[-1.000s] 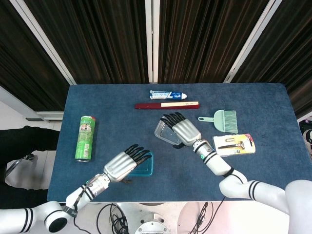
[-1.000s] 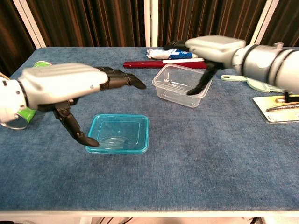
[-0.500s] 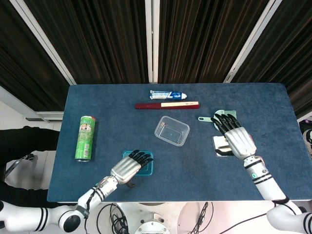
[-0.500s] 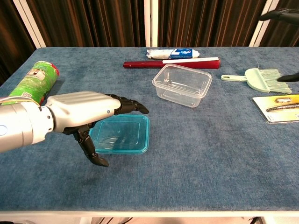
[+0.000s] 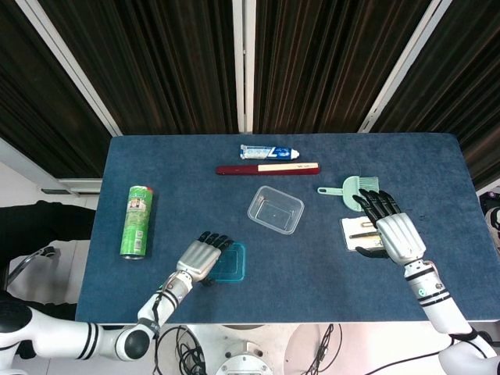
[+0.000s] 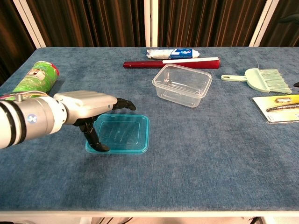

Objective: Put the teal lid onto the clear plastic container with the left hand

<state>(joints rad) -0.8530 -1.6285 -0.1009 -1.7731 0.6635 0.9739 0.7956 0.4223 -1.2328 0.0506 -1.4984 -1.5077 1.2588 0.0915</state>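
Note:
The teal lid lies flat on the blue table, near the front and left of centre; it also shows as the teal lid in the head view. My left hand hovers over the lid's left side with its fingers stretched out above it. Its thumb points down and touches the lid's front left edge. In the head view my left hand covers the lid's left part. The clear plastic container stands open and empty behind and right of the lid. My right hand is far to the right, fingers spread, holding nothing.
A green can lies at the left. A toothpaste tube and a red stick lie behind the container. A pale green brush and a carded razor are at the right, under my right hand.
My right hand left the container and drew back to the right over the carded razor. My left hand dropped lower, its thumb now at the lid's left edge. The lid stayed put.

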